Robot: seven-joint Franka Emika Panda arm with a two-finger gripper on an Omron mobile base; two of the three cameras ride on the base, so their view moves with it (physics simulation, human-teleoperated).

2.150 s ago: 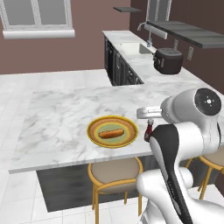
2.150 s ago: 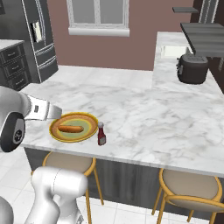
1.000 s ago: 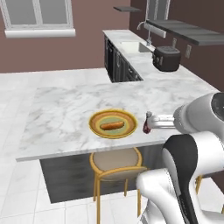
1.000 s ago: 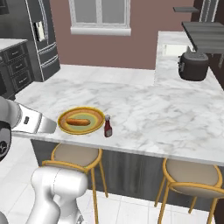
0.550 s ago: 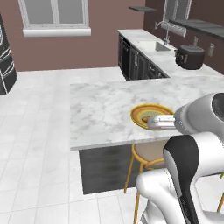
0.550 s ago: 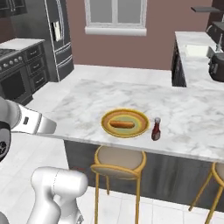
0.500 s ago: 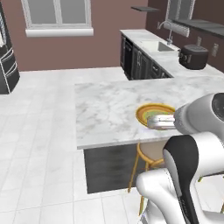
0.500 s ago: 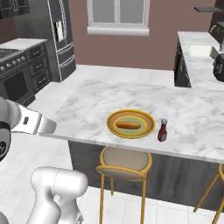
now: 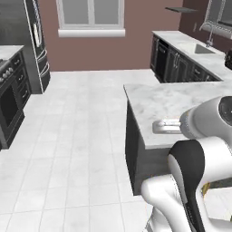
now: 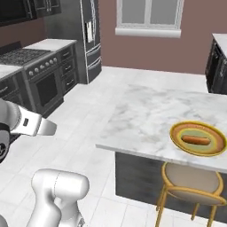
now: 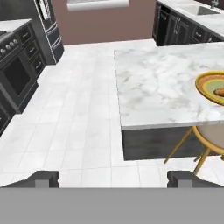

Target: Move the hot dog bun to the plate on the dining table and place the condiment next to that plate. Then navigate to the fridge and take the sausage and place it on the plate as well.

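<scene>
The step in hand, as judged, is the drive to the fridge: bun and plate are already together on the table, and the sausage is not yet fetched.

Left to right in the hand view:

- Fridge (image 11: 48, 19) — far left, at the top edge, past the dark range (image 11: 15, 72). Its long handles run vertically. In the right base view the fridge (image 10: 86, 40) stands far left against the wall, doors shut.
- Floor (image 11: 83, 100) — open white tile lies between the fridge and the table.
- Gripper (image 11: 113, 178) — the two finger tips stand wide apart at the bottom edge with nothing between them; the jaws are released and empty.
- Table (image 11: 162, 87) — right of centre, its near left corner pointing at the camera.
- Plate (image 11: 212, 87) — far right, cut by the frame edge. In the right base view the plate (image 10: 197, 138) sits near the table's near edge with the bun (image 10: 195, 140) lying on it, long axis left to right.

Governing relation: the fridge lies ahead and to the left of the jaws, well apart from them; the plate lies to the right. The coming move, as judged, calls for the base to close on the fridge front — then a door must open before any sausage can be reached. The ketchup's position cannot be told from these views.
</scene>
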